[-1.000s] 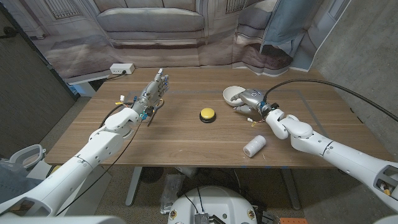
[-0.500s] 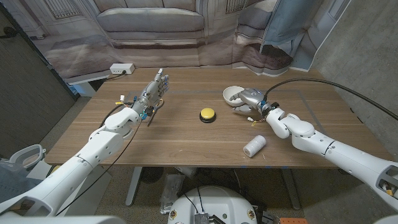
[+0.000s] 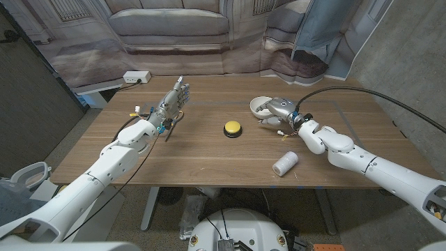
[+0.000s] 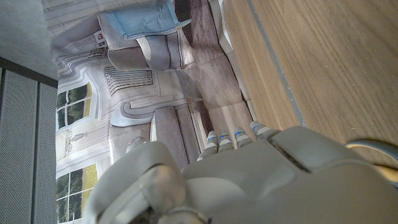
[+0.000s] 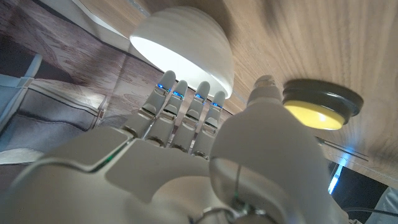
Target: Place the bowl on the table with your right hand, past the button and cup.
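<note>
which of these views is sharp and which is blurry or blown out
Head view: evenly lit and sharp across the table, with the yellow button and the lying cup crisp. Right wrist view: the white bowl glares bright, and the right hand close to the lens is soft. Left wrist view: the wood grain is clear, the left hand blurred.

My right hand [image 3: 277,111] moves a little nearer the tabletop's [image 3: 209,157] far edge than a second ago, closing in on the white bowl [image 3: 260,105]; my fingers [image 5: 186,109] now reach up to the bowl's rounded side, though I cannot tell whether they touch it. My forearm follows by the same small amount. The bowl itself stands as it did before, as far as the head view lets me judge.
</note>
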Motion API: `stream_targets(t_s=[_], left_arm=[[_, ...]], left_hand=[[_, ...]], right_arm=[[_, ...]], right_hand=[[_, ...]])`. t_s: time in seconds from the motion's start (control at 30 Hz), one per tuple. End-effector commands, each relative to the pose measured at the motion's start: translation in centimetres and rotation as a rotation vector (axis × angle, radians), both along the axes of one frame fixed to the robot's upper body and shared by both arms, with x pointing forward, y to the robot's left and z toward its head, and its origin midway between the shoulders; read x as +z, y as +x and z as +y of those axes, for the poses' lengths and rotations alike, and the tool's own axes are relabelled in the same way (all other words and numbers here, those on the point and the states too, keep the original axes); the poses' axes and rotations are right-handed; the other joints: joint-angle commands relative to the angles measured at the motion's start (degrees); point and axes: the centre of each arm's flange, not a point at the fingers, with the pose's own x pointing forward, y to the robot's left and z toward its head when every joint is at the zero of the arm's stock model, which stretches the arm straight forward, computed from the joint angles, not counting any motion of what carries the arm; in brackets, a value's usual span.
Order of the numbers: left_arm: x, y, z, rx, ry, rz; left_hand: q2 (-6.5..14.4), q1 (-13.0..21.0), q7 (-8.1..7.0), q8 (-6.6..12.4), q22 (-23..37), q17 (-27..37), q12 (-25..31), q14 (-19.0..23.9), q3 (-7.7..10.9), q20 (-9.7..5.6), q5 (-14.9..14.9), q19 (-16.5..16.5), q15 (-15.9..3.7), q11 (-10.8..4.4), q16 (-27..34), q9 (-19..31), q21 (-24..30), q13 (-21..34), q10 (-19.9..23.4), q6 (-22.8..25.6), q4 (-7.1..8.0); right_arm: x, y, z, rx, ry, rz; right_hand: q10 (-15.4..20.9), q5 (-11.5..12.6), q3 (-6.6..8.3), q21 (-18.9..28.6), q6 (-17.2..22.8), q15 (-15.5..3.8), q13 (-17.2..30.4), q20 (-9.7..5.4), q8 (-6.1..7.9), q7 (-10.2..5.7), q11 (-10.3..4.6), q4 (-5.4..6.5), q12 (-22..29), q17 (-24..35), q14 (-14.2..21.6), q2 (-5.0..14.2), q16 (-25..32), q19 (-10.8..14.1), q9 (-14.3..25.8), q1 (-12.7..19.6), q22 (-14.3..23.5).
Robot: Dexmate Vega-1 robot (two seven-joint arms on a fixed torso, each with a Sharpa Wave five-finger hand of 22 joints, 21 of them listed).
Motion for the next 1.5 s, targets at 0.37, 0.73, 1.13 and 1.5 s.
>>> stream_targets(t_s=[0.37, 0.73, 1.13, 1.5], left_arm=[[0.0, 0.2, -0.1, -0.003, 0.001, 0.002], [0.0, -0.1, -0.1, -0.001, -0.001, -0.007], [-0.2, 0.1, 0.0, -0.005, -0.003, -0.006], [0.2, 0.4, 0.0, -0.011, 0.002, -0.007]], left_hand=[[0.3, 0.4, -0.10, 0.01, 0.1, 0.2, 0.1, 0.1, -0.53, -1.22, -0.1, -0.4, -0.08, -0.17, 0.1, 0.2, 0.3, 0.2, 0.1, 0.2, -0.04], [0.3, 0.5, -0.10, 0.01, 0.1, 0.2, 0.1, 0.2, -0.62, -1.23, -0.1, -0.4, 0.01, -0.06, 0.1, 0.2, 0.3, 0.2, 0.2, 0.2, -0.04], [0.3, 0.6, -0.14, -0.01, 0.1, 0.2, 0.0, 0.1, -0.77, -1.26, -0.1, -0.4, -0.10, -0.17, 0.1, 0.2, 0.3, 0.2, 0.1, 0.1, -0.03], [0.4, 0.6, -0.18, -0.03, 0.1, 0.2, 0.0, 0.1, -0.85, -1.21, -0.2, -0.4, -0.07, -0.22, 0.1, 0.2, 0.3, 0.2, 0.1, 0.1, -0.03]], right_arm=[[1.1, -0.8, 0.3, 0.034, 0.011, -0.027], [1.8, -1.8, 0.4, 0.055, 0.024, -0.059], [3.2, -2.9, 0.1, 0.069, 0.064, -0.095], [3.9, -3.3, 0.1, 0.069, 0.068, -0.115]], right_hand=[[-2.3, 1.0, -0.31, -2.2, -1.3, -4.38, -0.6, 2.45, -0.17, 0.17, 0.19, 0.23, -0.8, -1.4, -1.7, 0.07, 0.3, -0.3, -0.2, -0.8, 0.0], [-4.0, 1.6, -0.47, -4.2, -3.0, -4.19, -1.3, 4.34, -0.49, 0.09, 0.40, 0.77, -1.2, -2.5, -4.0, 0.53, 0.0, -1.5, -0.3, -1.6, 0.1], [-4.4, 1.8, -0.49, -4.7, -3.3, -3.99, -1.5, 4.45, -0.46, 0.13, 0.57, 0.97, -1.2, -3.0, -4.4, 0.79, 0.2, -1.3, -0.4, -1.9, 0.1], [-4.4, 1.9, -0.48, -5.1, -3.5, -3.92, -1.7, 4.52, -0.42, 0.24, 0.52, 1.09, -1.1, -3.3, -4.3, 0.99, 0.4, -1.0, -0.4, -2.1, 0.2]])
